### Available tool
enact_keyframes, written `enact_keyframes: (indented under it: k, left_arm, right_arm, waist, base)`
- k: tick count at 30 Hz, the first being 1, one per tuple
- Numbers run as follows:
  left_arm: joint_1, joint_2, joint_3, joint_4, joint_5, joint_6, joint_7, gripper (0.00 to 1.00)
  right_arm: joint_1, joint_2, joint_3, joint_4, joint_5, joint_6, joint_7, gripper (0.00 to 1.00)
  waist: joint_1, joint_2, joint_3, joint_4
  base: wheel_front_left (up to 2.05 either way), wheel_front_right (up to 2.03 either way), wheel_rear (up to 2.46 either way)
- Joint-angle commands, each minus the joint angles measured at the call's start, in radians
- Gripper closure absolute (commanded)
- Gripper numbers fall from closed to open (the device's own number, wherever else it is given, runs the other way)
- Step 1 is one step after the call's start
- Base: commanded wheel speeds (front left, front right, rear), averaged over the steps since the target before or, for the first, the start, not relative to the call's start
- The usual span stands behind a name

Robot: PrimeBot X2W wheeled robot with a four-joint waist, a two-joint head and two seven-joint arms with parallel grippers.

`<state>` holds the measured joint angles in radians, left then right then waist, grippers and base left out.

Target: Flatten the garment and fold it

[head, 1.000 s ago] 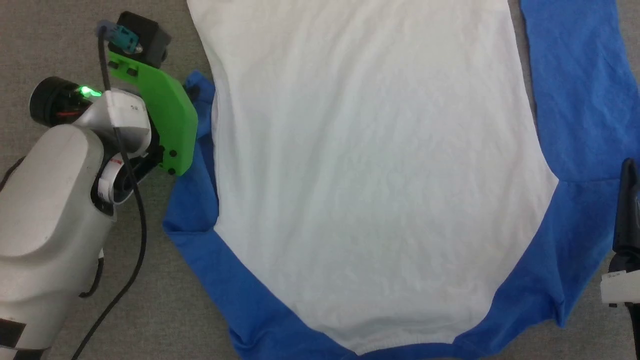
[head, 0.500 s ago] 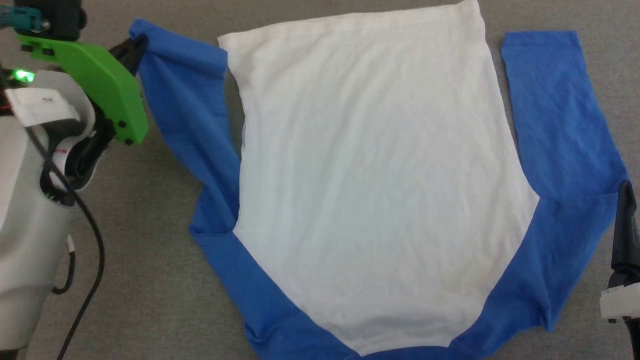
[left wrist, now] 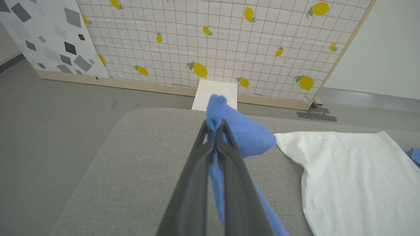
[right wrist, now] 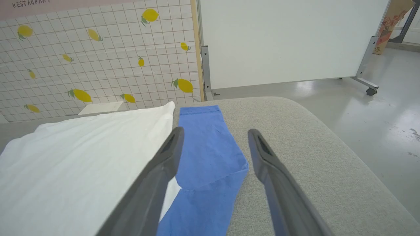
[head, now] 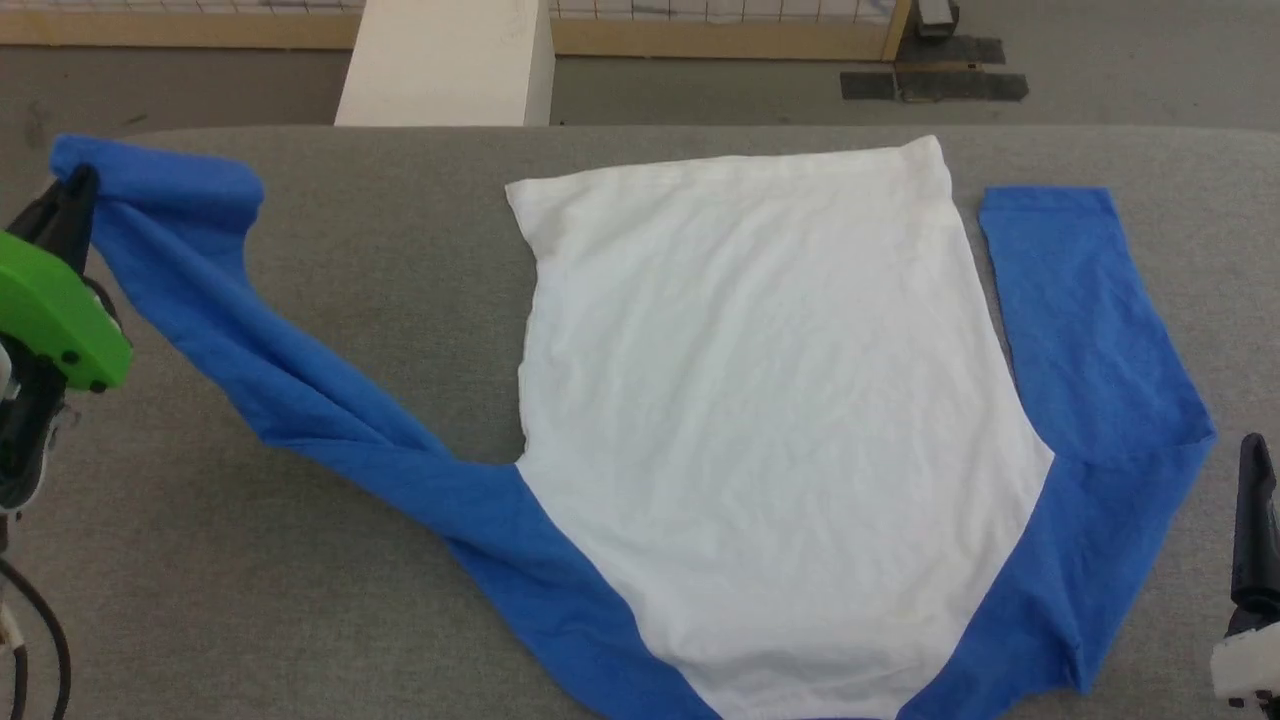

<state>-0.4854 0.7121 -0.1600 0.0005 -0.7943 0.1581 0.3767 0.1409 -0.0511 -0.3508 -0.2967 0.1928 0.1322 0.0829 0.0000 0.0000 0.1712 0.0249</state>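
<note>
– Grey padded table (head: 330,240) before a lemon-printed screen (left wrist: 229,39). On it lies the garment (head: 780,420), its white body spread flat in the middle. Where is it held?

– At the end of the left sleeve (head: 260,360). The left gripper (left wrist: 215,126) has its jaws pressed together on the blue cuff (left wrist: 242,134), near the table's left edge and lifted high. From there the sleeve runs drawn out to the shoulder.

– And the other arm?

– The right gripper (right wrist: 215,134) is spread wide, with nothing between its fingers. It hangs over the right sleeve (head: 1090,330), which lies flat just beside the body.

– How will this cloth handle?

– I judge it thin, light and very soft. It sags and creases and will not keep a shape by itself. Better to pinch it at cuffs, hems or corners, and to pull gently, because the whole body may slide on the table.
</note>
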Motion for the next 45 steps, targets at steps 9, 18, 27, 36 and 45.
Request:
enact_keyframes:
  k: [9,18,27,36,45]
  left_arm:
    - [0.107,0.0,0.033,-0.144,-0.018,0.035,-0.042,1.0]
    - [0.022,-0.108,-0.126,-0.37,-0.024,0.022,0.029,1.0]
    - [-0.091,-0.356,-0.438,-0.438,0.009,0.0,0.101,1.0]
    - [-0.049,-0.57,-0.702,-0.199,0.091,-0.037,0.014,1.0]
    - [0.017,-0.655,-0.861,0.201,0.126,-0.072,-0.149,1.0]
  right_arm:
    - [0.02,0.001,-0.014,-0.007,0.016,-0.002,0.005,0.0]
    - [0.002,0.001,-0.054,-0.014,0.023,-0.002,0.001,0.0]
    - [-0.014,0.001,-0.087,-0.005,0.031,-0.002,-0.003,0.0]
    - [-0.018,0.001,-0.09,0.011,0.045,-0.002,-0.012,0.0]
    - [-0.037,0.001,-0.073,0.028,0.051,-0.002,-0.022,0.0]
  waist:
    - [0.0,0.0,-0.044,0.028]
    - [0.0,0.0,-0.037,0.026]
    - [0.0,0.0,-0.042,-0.003]
    - [0.0,0.0,-0.011,-0.06]
    - [0.0,0.0,0.036,-0.112]
  base:
    - [0.0,0.0,0.0]
    - [0.0,0.0,0.0]
    - [0.0,0.0,0.0]
    - [0.0,0.0,0.0]
    - [0.0,0.0,0.0]
